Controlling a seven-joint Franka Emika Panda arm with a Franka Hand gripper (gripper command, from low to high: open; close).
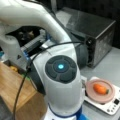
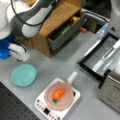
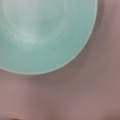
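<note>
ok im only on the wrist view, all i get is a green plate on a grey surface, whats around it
Observer: In a front view the green plate lies on the grey table, toward that view's left, with nothing on it.
Operator: anything else nearby
Observer: A pink pan holding a carrot sits on a white scale-like base, to the plate's right in that view.
Operator: and behind it
Observer: A wooden cabinet stands there with its grey drawer pulled open.
Operator: wheres the gripper
Observer: It shows at the end of the arm, above the plate in that view.
</note>
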